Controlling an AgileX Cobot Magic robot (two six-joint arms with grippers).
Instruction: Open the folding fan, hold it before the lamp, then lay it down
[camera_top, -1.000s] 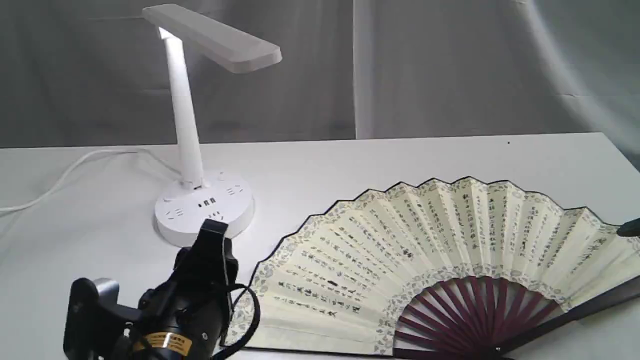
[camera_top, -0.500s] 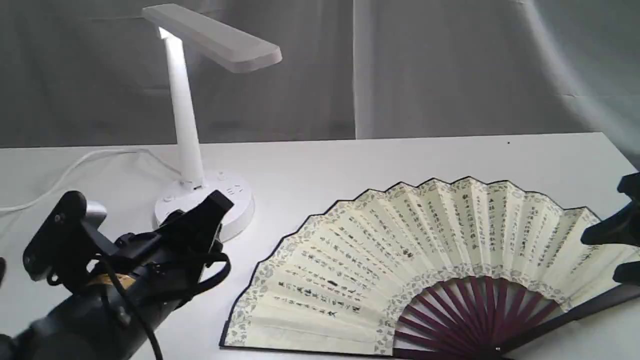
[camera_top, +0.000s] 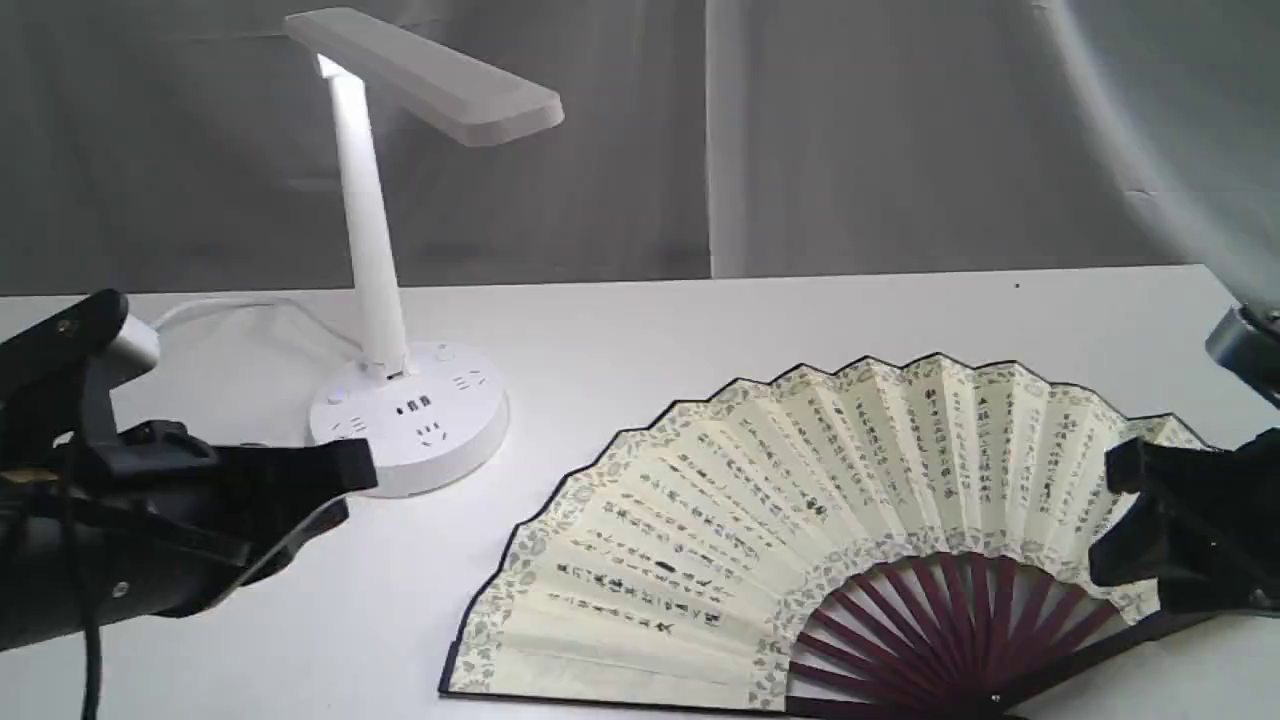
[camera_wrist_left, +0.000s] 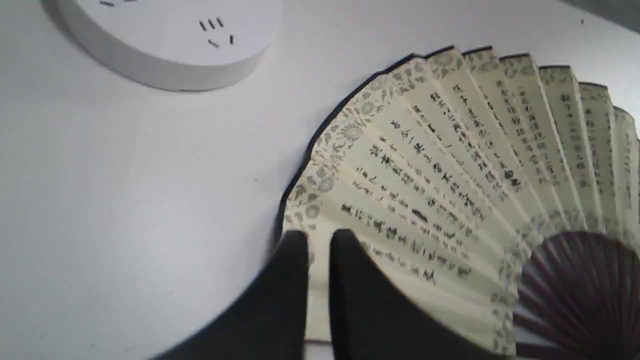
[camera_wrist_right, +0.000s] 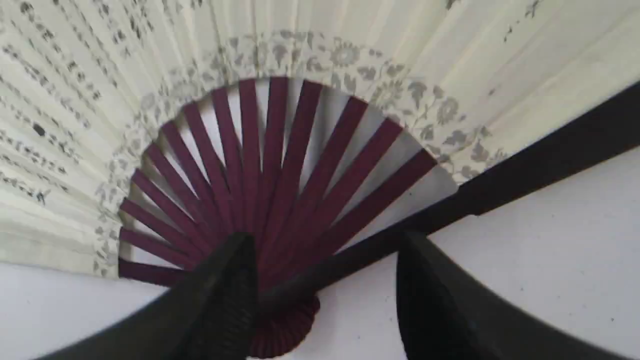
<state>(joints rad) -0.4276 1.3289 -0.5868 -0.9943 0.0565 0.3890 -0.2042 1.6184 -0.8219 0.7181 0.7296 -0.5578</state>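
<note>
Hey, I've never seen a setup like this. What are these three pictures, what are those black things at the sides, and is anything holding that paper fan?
This is a robot with two arms, each ending in two black fingers. The wide picture comes from a camera off the arms; the other two come from cameras on the wrists, looking past the fingers. On the white table a large cream pleated paper fan with black calligraphy and maroon ribs lies spread open, beside a white desk lamp with a flat head and round base. The left fingers, nearly together, hold nothing and sit left of the fan. The right fingers stand wide apart over the fan's dark outer stick, not gripping it.
</note>
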